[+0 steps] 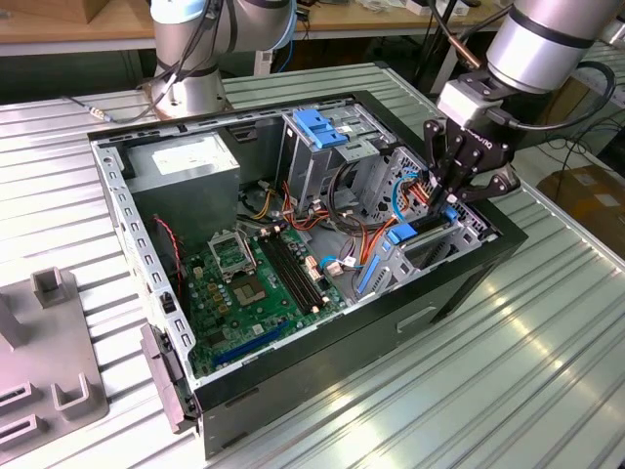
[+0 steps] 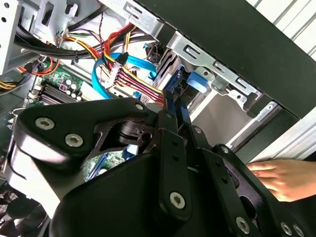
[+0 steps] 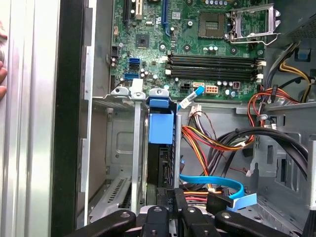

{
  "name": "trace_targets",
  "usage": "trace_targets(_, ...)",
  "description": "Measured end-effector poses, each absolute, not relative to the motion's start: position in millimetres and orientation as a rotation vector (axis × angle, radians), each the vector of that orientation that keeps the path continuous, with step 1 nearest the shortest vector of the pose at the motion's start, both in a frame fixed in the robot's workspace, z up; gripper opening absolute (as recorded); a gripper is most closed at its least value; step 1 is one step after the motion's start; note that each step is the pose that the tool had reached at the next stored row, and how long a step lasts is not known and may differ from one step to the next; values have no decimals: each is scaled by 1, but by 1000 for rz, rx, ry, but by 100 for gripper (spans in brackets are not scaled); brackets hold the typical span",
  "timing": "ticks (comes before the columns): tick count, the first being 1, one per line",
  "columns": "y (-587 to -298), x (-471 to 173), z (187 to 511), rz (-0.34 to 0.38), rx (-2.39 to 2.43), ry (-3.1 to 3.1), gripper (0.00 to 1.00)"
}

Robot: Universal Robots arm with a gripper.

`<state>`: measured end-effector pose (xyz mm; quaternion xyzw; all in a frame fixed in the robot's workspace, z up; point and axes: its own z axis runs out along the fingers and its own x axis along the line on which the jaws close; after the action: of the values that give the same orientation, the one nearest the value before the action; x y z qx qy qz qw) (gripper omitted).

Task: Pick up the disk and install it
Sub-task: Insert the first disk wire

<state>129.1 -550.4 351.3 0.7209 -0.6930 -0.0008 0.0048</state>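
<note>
Disk (image 3: 161, 129) stands on edge in a grey sheet-metal bay, at about three o'clock of the open computer case (image 1: 410, 322) in the exterior view. Its bright blue plastic rail (image 1: 402, 234) caps the end toward the circuit board, and its dark flat body runs back from there to the gripper (image 3: 175, 198). The black, bolt-studded fingers are drawn narrow and pinch that back edge of the disk; in the second wrist view they reach in side by side (image 2: 177, 106).

Nearest, at eight o'clock in the exterior view, a grey blocky plastic fixture (image 1: 59, 391) sits on the ribbed, shiny metal table (image 1: 488, 371). The case lies on its side on that table, its black shell lined with perforated grey steel. Flat on its floor is the green circuit board (image 1: 254, 293), with long black memory slots and a square silver socket frame. Beyond it, orange, red and yellow wires (image 3: 207, 138) tangle beside the bay, and a flat blue ribbon cable (image 3: 217, 180) curls near the fingers.

In the second wrist view a person's hand (image 2: 281, 177) lies just outside the case wall.

Farther back, at eleven o'clock, sits a boxy grey power supply (image 1: 181, 166); at one o'clock is a blue plastic bracket (image 1: 322, 127) on a grey cage. Behind them rises the arm's round silver base (image 1: 186, 68).
</note>
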Motion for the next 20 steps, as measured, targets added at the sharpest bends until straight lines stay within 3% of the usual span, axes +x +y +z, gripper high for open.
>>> trace_targets(20,-552,129,346,-3,2242,-2188,16)
